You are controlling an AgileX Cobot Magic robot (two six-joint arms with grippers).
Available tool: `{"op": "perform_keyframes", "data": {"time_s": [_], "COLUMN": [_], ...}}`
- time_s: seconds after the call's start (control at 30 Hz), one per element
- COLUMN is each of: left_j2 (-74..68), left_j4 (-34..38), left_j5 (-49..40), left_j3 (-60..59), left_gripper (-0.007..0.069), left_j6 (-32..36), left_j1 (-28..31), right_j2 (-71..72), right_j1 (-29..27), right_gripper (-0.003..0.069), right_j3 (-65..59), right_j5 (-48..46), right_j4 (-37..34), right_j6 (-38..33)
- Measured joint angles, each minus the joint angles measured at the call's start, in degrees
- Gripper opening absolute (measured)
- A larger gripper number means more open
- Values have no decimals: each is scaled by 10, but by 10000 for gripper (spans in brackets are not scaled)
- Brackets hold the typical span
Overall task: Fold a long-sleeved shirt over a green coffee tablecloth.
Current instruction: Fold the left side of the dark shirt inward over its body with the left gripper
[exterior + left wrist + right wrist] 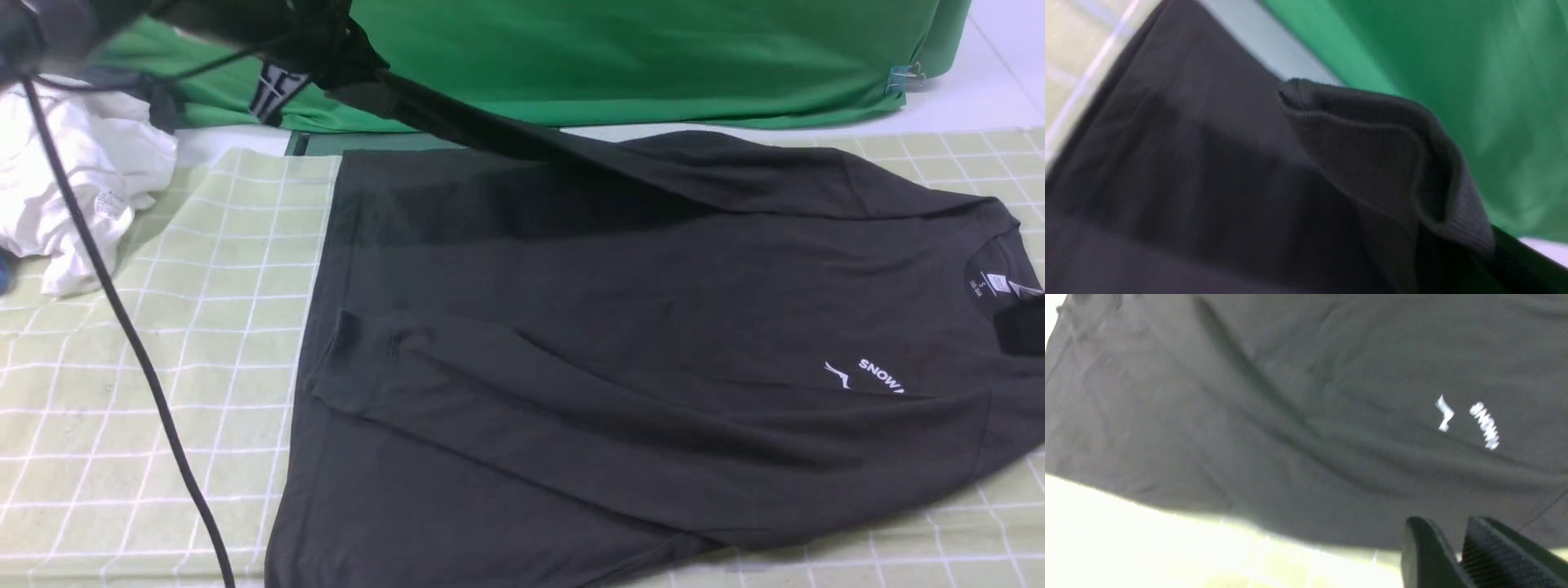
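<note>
- Across one pale green gridded tablecloth lies one charcoal long-sleeved shirt, its collar toward the robot's right and its hem toward the left.
- Above the shirt's far hem corner, the left fingers are clenched on one of its two sleeves, the far one, near the cuff; the sleeve slants down from them to the shirt's far shoulder, while the body lies below.
- Over the shirt's near side, the second sleeve lies folded across the body, its cuff near the hem.
- Close to the shirt's collar, the right fingers stand slightly parted, one pair, gripping nothing, with the near shoulder area seen beyond them; whether they touch the fabric cannot be told.
- On the shirt's chest, one white print shows, partly covered by the folded sleeve.
- Left of the shirt's far hem corner sits one crumpled white garment, apart from it.
- Beyond the shirt stretches one plain bright-green cloth, a metal clip at its right end.
</note>
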State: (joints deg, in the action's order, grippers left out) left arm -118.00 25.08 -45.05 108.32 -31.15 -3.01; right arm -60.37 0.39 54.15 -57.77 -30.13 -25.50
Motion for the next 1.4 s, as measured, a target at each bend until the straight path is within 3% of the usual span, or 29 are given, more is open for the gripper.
{"op": "perform_keyframes", "data": {"time_s": [0.07,0.1,0.17,0.27,0.7,1.1,1.3,1.4], "left_j2": [30,33,73,105,153,153,153,153], "left_j4": [-98,-107,-222,-260,-244,-218,-211,-184], "left_j5": [-51,-51,-113,-132,-74,-18,-46,-81], "left_j3": [-1,-2,-29,-78,-310,-371,-365,-327], "left_gripper": [17,17,17,17,17,27,98,192], "left_j6": [-49,-53,-105,-117,-117,-74,-72,-67], "left_j1": [-23,-25,-64,-91,-119,-119,-118,-106], "right_j2": [0,0,0,0,0,0,0,0], "right_j1": [0,0,0,0,0,0,0,0], "right_gripper": [150,150,154,157,165,167,174,175], "right_j3": [0,0,0,0,0,0,0,0], "right_j5": [-15,-16,-17,-15,-1,14,20,33], "right_j4": [0,0,0,0,1,2,2,2], "right_j6": [3,4,8,9,10,10,10,10]}}
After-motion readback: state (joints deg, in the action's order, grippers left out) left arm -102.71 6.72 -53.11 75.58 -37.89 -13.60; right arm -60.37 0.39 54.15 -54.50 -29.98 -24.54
